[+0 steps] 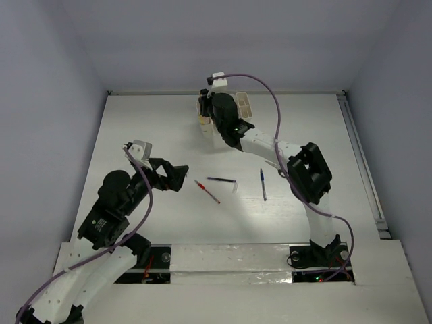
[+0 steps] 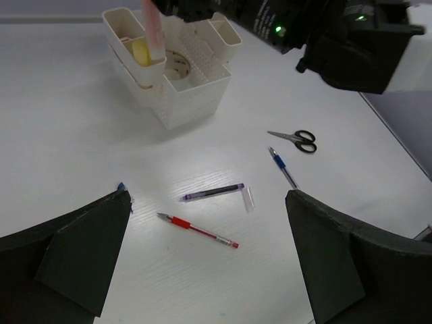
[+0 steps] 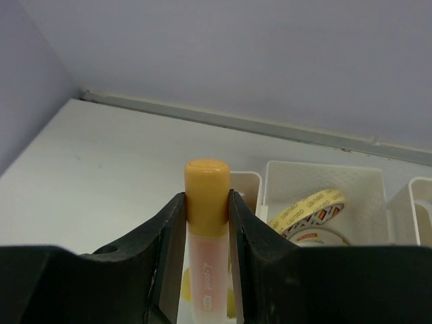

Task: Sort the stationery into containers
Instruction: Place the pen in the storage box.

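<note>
1. Your right gripper (image 3: 206, 202) is clamped on a pink stick with a yellow-orange cap (image 3: 206, 179). It holds the stick upright over a narrow side compartment of the white desk organizer (image 2: 192, 101).
2. A yellow stick (image 2: 140, 52) stands in that same side, just beside the held one. A tape roll (image 3: 307, 212) lies in the large middle compartment.
3. Your left gripper (image 2: 209, 263) hangs above the table (image 1: 135, 135), jaws spread wide and holding nothing.
4. On the table ahead of it lie a red pen (image 2: 197, 231) and a dark pen (image 2: 212, 192), with a clear cap (image 2: 248, 200) at the dark pen's end.
5. Further right are a blue pen (image 2: 283, 167) and black-handled scissors (image 2: 293, 140), both near your right arm (image 1: 270, 145).
6. From above, that arm covers most of the organizer.
7. A small blue speck (image 2: 121, 187) sits at the tip of the left finger; it may be another item, but it is too small to tell.
</note>
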Robot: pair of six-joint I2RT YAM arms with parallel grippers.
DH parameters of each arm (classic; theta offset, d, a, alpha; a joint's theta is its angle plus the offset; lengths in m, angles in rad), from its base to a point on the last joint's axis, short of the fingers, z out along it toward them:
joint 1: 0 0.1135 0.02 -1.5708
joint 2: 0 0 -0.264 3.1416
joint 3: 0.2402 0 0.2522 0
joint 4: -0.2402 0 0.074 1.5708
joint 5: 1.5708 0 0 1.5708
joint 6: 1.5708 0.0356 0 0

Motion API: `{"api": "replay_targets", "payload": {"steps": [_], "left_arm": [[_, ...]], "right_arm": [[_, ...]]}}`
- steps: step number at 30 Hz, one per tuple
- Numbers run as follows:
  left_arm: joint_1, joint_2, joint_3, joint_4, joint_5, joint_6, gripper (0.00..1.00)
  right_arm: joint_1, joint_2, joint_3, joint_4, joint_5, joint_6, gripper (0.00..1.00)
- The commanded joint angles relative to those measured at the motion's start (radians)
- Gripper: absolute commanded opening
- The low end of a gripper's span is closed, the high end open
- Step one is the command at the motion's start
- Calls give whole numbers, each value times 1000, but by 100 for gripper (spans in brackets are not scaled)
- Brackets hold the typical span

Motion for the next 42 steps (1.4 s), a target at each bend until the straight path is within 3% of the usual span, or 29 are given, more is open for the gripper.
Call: {"api": "replay_targets", "payload": {"steps": [1, 8, 17, 22, 26, 27, 30, 34, 36, 38, 39, 41, 42], "left_arm": [[10, -33, -2, 40, -34, 13, 99], [43, -33, -2, 43, -23, 14, 99], [105, -13, -3, 57, 26, 23, 99], [124, -4, -3, 60, 46, 25, 99], [133, -9, -6, 60, 41, 22, 99], [133, -7, -6, 60, 38, 22, 99], [142, -4, -6, 62, 36, 22, 99], [142, 1, -6, 60, 30, 19, 99], [142, -1, -6, 57, 24, 17, 99], [142, -3, -8, 60, 21, 14, 99], [142, -3, -9, 60, 18, 14, 99], [142, 1, -9, 62, 21, 10, 99], [142, 5, -11, 62, 24, 10, 99]], "right_arm": [[-1, 59, 103, 71, 31, -119, 0], [-10, 130, 186, 72, 12, -136, 0], [-10, 90, 16, 198, 0, -115, 2], [-10, 48, -30, 209, -11, -104, 28], [-10, 1, -79, 226, -26, -84, 57], [-10, -13, -92, 224, -34, -81, 70], [-10, -67, -93, 191, -57, -75, 83], [-10, -174, -130, 90, -104, -53, 86], [-10, -264, -177, 48, -164, -27, 84], [-10, -333, -272, -24, -222, -6, 75], [-10, -367, -306, -53, -247, 8, 48], [-10, -462, -375, -140, -313, 28, 20], [-10, -493, -448, -165, -334, 40, 1]]}}
